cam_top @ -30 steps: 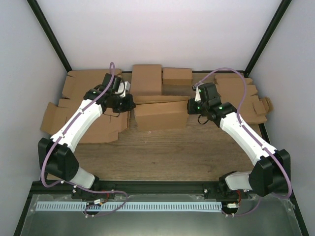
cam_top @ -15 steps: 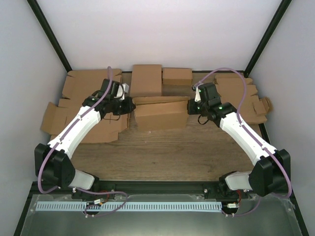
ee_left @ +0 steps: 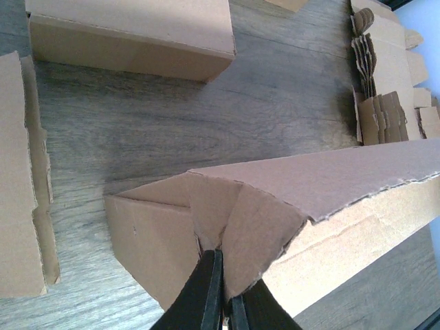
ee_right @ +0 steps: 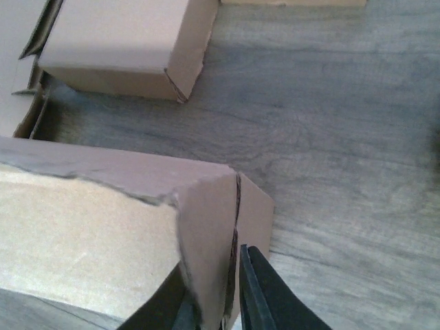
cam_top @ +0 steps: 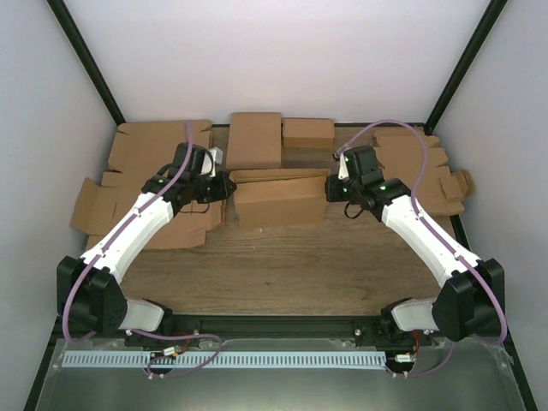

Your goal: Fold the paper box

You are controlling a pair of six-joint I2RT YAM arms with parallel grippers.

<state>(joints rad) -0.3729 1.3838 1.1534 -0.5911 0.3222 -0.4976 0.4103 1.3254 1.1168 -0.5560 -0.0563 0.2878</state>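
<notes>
My left end effector (ee_left: 221, 275) stays pinched shut on the box (cam_top: 278, 201), elbow swung outward. My right end effector (ee_right: 214, 275) is opening at the opposite end wall, releasing it.

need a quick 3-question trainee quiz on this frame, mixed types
1. True or false: the left gripper stands wide open.
2. The right gripper is at which part of the paper box? A) top panel B) end flap C) long front wall
3. What lies flat at the left and right sides of the table?
Key: 1 false; 2 B; 3 unfolded cardboard blanks.
</notes>
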